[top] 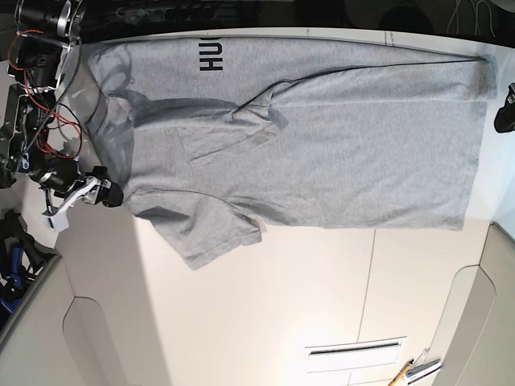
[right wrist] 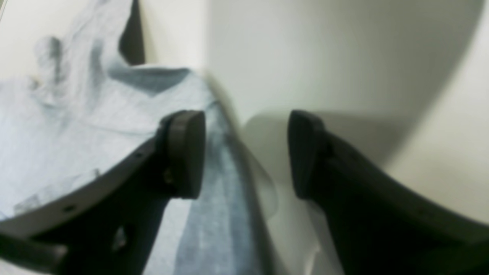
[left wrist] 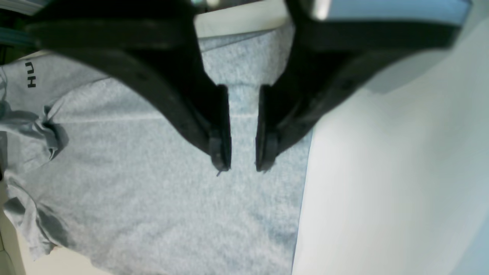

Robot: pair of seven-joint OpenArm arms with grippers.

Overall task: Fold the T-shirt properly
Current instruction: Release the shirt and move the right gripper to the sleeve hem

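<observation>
T-shirt (top: 322, 137) flat on table (top: 265, 305); right gripper (right wrist: 246, 152) agape, empty; left gripper (left wrist: 243, 160) part-open, empty

1. T-shirt (top: 322, 145) spread flat across far half of table (top: 265, 314); low, nothing upright on it.
2. Near half of table bare; pencil (top: 400, 373) at near edge.
3. Right end effector (top: 96, 191) just beside shirt's edge.
</observation>
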